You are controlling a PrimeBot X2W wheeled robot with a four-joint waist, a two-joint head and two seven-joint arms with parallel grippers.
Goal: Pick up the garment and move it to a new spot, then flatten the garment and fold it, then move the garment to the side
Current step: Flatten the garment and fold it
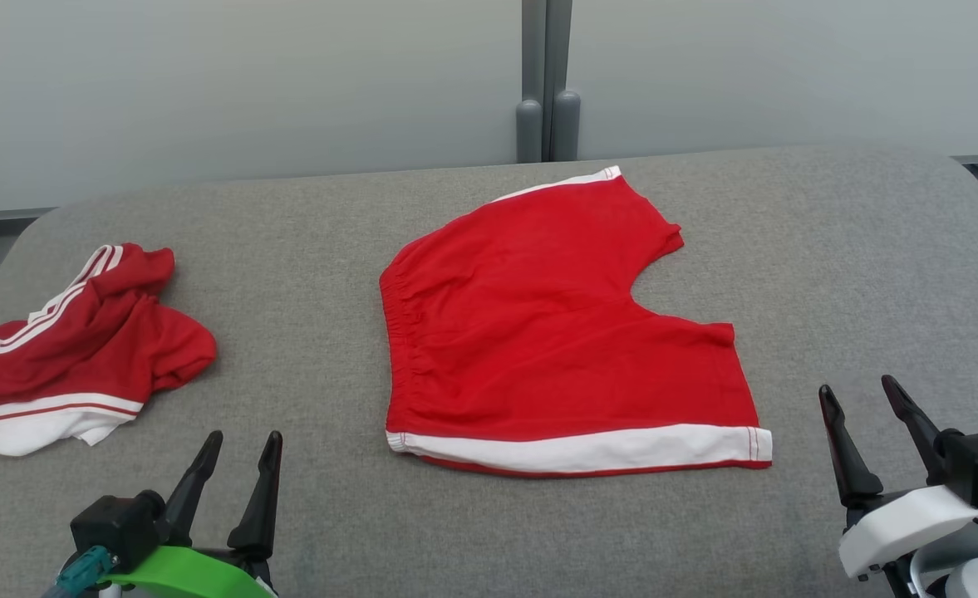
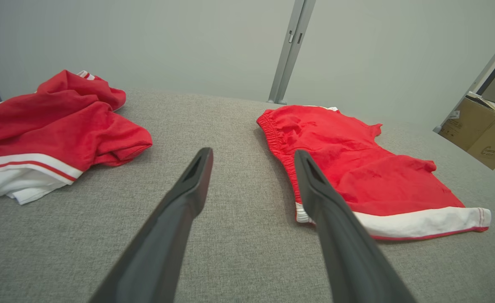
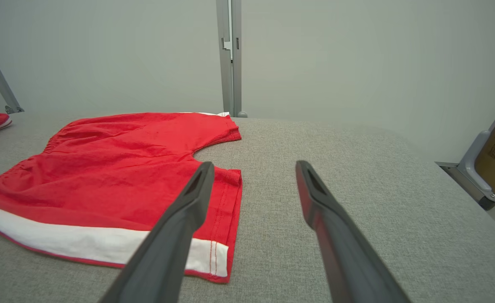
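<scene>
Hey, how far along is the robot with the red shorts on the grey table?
So far: the red shorts lie spread flat on the grey table. In hand: nothing; the left tool and right tool hover open, clear of the cloth. Left: no fold shows yet, and the shorts are not moved aside. A crumpled red garment sits at the left.

Two red-and-white garments are on one grey counter: one pair of flat shorts ahead, between the left fingers and right fingers, and one crumpled garment outside the left pair. Four fingers in all. One cardboard box sits beyond the right.
</scene>
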